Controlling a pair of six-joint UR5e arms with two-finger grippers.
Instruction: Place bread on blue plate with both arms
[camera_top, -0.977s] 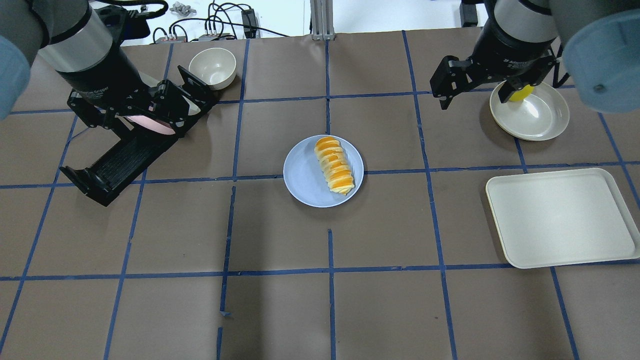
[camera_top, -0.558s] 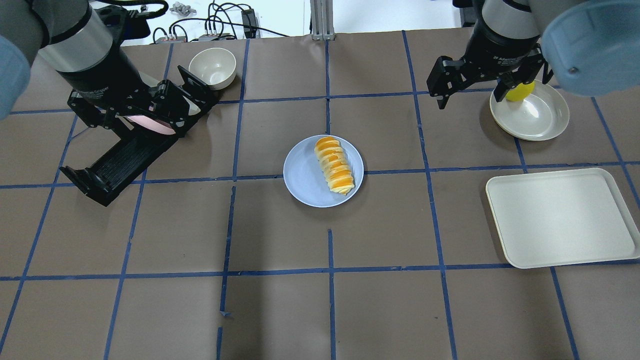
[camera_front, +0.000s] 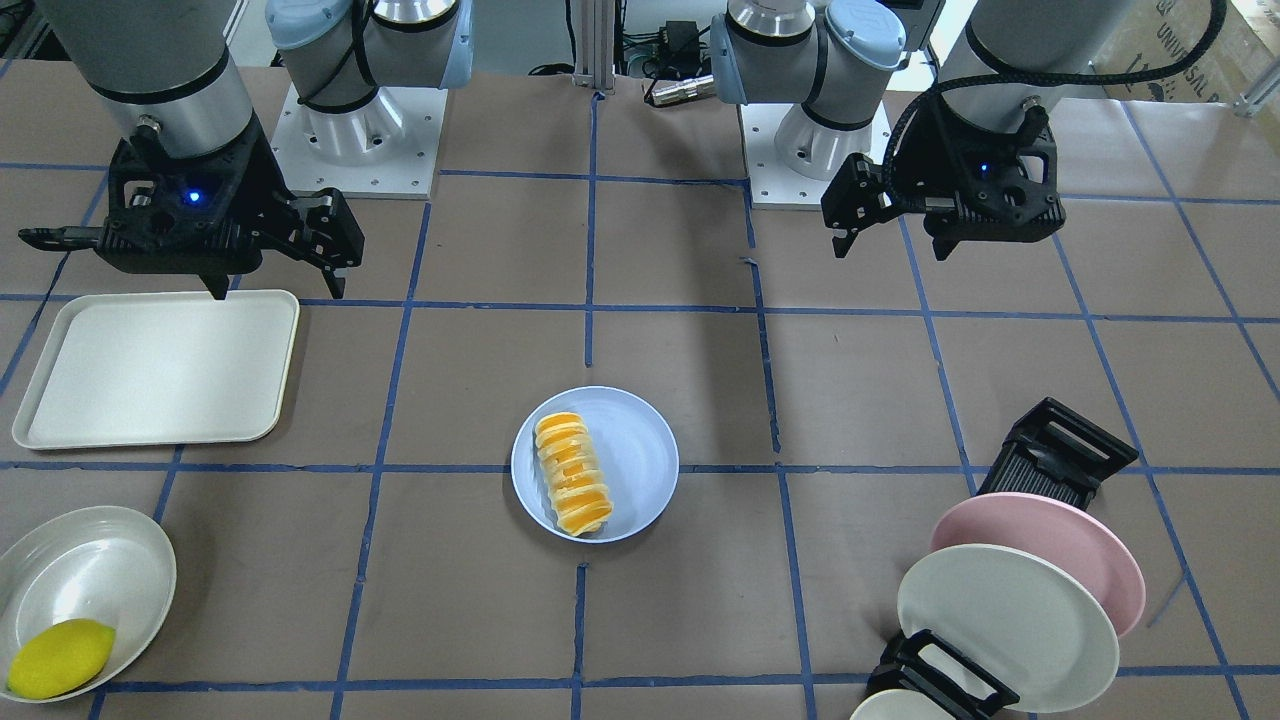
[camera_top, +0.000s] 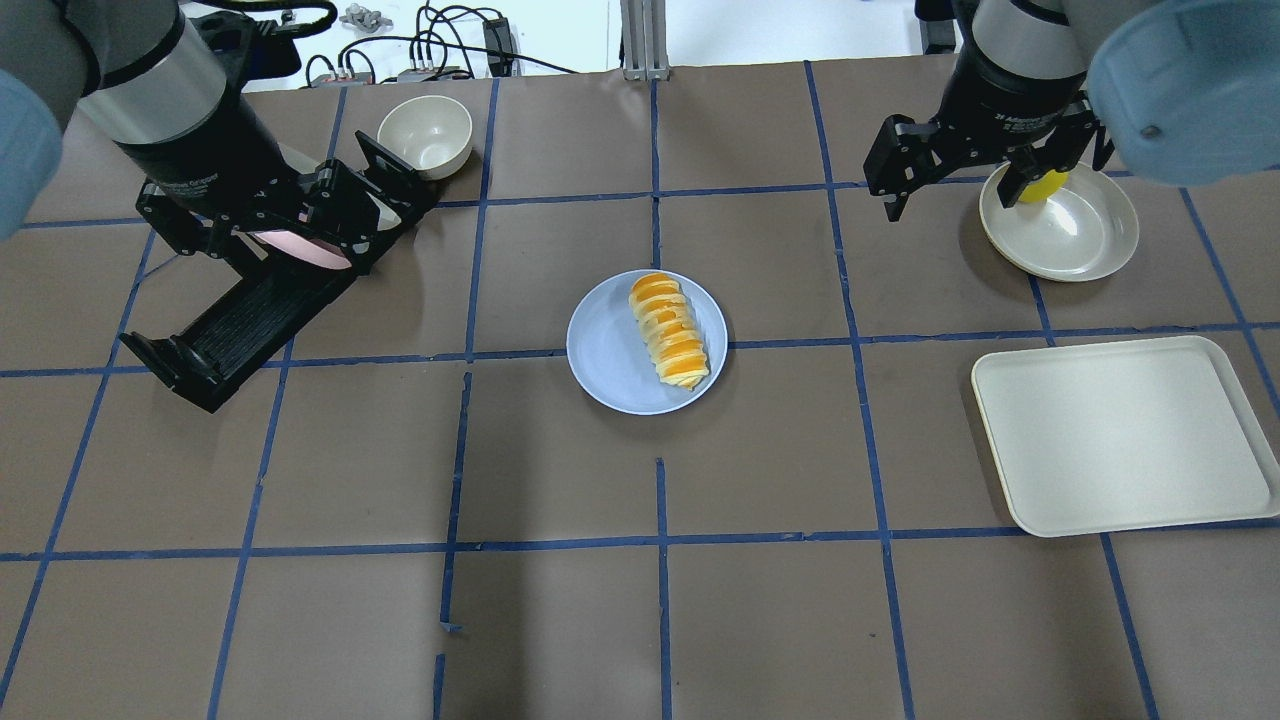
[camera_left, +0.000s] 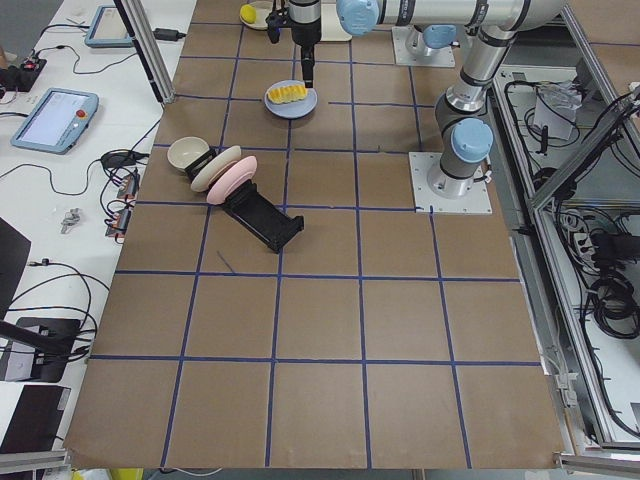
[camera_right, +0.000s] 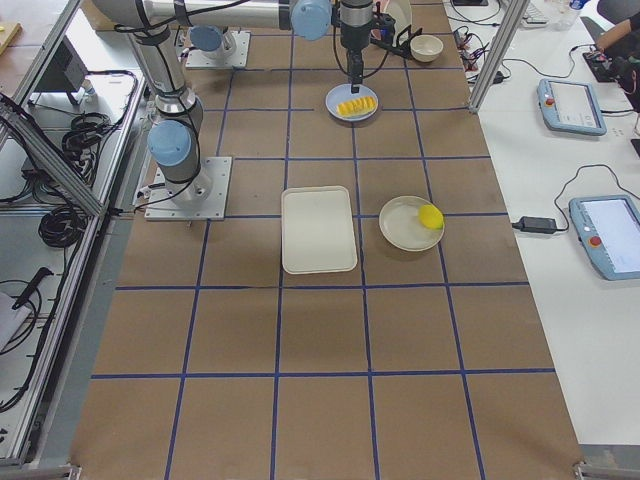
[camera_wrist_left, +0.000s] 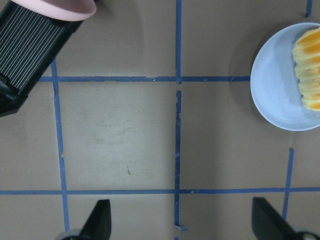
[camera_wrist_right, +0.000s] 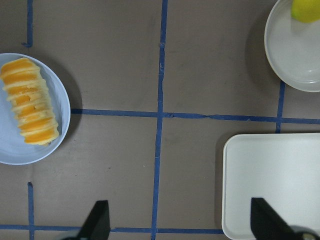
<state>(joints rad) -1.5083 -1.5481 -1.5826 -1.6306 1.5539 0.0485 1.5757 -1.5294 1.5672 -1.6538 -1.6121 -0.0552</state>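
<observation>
Shifted slightly since the earlier overhead frame: right claw (camera_wrist_right: 180, 222), at the desk's (camera_top: 560, 620) 1 o'clock corner. Unmoved: left claw (camera_wrist_left: 182, 222), bread (camera_top: 668, 330), blue plate (camera_top: 610, 360).
Placement: bread on the plate's 3 o'clock half, its 5 o'clock end at the rim.
Risk: a knock to the plate would probably roll the loaf off that edge.
Claws: both spread wide, empty, touching nothing, well apart from the plate.

This is a robotics lab. Two grey arms (camera_front: 800, 40) are bolted through metal base plates (camera_front: 410, 150) to a tabletop (camera_top: 560, 620) papered brown and marked with a blue tape grid (camera_top: 760, 540). Aluminium framing (camera_right: 498, 55), cable bundles (camera_left: 600, 270) and teach pendants (camera_right: 575, 105) stand alongside it.
</observation>
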